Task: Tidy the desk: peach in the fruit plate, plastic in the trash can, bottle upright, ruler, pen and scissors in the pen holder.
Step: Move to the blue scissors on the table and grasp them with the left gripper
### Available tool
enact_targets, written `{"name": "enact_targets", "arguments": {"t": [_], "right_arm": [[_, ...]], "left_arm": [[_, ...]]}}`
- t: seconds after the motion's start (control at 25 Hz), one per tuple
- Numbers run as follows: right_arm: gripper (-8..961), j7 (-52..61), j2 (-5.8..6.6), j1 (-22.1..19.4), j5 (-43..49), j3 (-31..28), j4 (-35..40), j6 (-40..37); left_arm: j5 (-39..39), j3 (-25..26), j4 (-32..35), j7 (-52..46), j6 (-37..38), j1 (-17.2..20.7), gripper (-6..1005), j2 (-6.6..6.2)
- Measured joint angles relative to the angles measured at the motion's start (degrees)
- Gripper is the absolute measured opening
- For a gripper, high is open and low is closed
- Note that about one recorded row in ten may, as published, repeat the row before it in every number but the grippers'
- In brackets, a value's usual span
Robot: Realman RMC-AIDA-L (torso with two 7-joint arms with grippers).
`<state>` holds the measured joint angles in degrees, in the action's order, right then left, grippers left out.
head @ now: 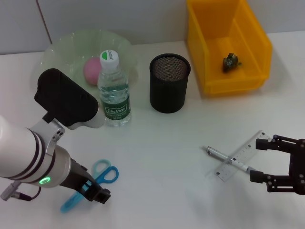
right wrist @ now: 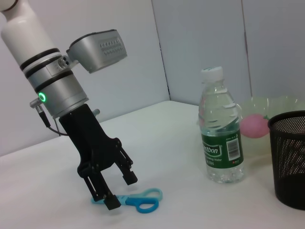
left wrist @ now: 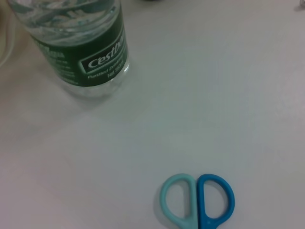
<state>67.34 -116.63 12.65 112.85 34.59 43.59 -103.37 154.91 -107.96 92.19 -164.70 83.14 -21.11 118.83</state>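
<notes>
The scissors (head: 90, 183) lie flat on the white bench (head: 162, 157) near its front left, their pale and dark blue handle loops pointing toward the middle. The blades are partly hidden in the head view under the left pincer (head: 93, 191), which stands over them with its black fingers spread apart, one on each side of the blade end, as the right wrist view (right wrist: 116, 191) shows; whether the fingertips touch the bench cannot be told. In the left wrist view only the two handle loops (left wrist: 198, 200) appear, cut off by the picture's edge.

Behind the scissors the water bottle (head: 113, 90) stands upright with its cap on, just in front of the translucent fruit plate (head: 62, 47). The pink peach (head: 92, 70) rests in that plate, partly hidden by the bottle and by the arm's dark housing. The black mesh pen holder (head: 169, 83) stands beside the bottle, toward the middle of the bench; nothing of its inside can be made out.

At the front right the pen (head: 228, 159) lies across the clear ruler (head: 240, 155). The right pincer (head: 259, 160) hovers just beside them, fingers wide, its body cut off by the frame. The yellow bin (head: 228, 43) at the back right holds a small dark crumpled object (head: 231, 62), too small to identify.
</notes>
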Motion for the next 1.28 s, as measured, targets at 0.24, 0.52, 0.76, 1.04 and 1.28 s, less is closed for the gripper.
{"name": "enact_targets", "arguments": {"t": [0.24, 0.52, 0.76, 1.04, 1.28], "right_arm": [[849, -0.35, 0.0, 0.02, 0.05, -0.14, -0.05, 0.09], [848, -0.56, -0.11, 0.02, 0.09, -0.14, -0.13, 0.11], [848, -0.56, -0.1, 0.16, 0.09, 0.09, -0.26, 0.11], [849, -0.55, -0.09, 0.03, 0.09, 0.17, -0.27, 0.06], [848, -0.55, -0.09, 0.02, 0.09, 0.15, -0.26, -0.16]], "left_arm": [[0.11, 0.24, -0.15, -0.01, 0.1, -0.08, 792, 0.0], [0.31, 0.39, -0.36, 0.1, 1.58, -0.08, 787, -0.12], [0.38, 0.4, -3.25, 0.4, 1.36, -2.23, 782, -0.02], [0.35, 0.38, -3.42, 0.48, 1.62, -2.63, 777, -0.07], [0.07, 0.38, -3.42, 0.52, 2.02, -2.66, 772, -0.09]]}}
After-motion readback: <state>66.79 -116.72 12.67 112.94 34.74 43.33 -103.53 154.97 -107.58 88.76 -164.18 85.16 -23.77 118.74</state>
